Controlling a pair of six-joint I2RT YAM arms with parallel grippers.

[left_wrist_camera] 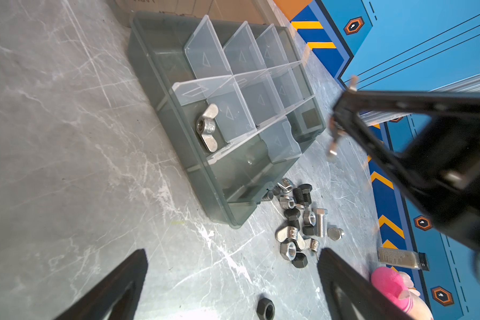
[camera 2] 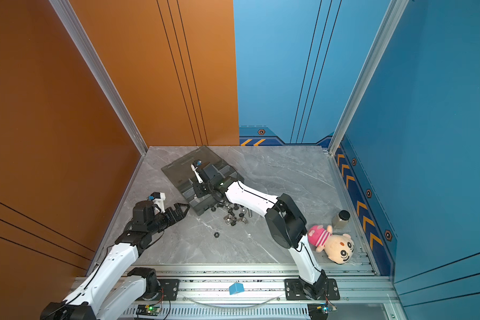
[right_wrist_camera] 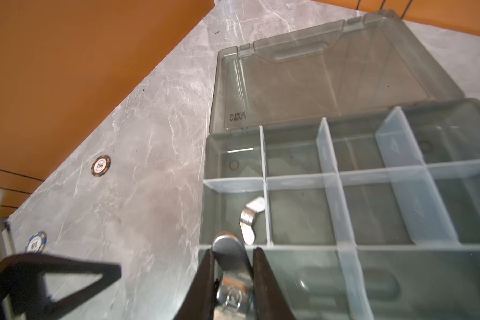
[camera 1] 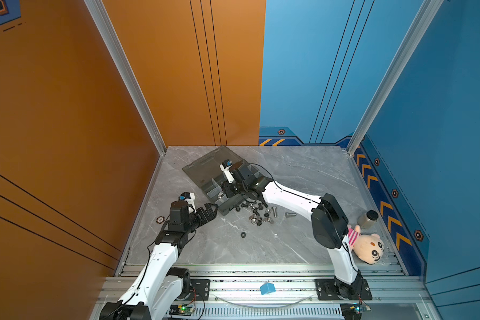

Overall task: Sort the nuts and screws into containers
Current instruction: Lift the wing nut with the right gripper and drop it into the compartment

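**Winged nut poised over the sorting box**

The right gripper, stretched in from the right to the centre of both top views, is clamped on a shiny silver winged nut. It holds the nut above the left end of the open organizer box. Another wing nut lies in an end compartment just beyond the held one. The left gripper, jaws wide apart and empty, hovers just beside the box's lower corner. A pile of screws and nuts sits on the table at the box's lower right, and one black nut lies apart, lower in the frame. The step in hand looks like a drop-off. The nut probably needs to clear the divider and sit over its twin's compartment before the jaws part.
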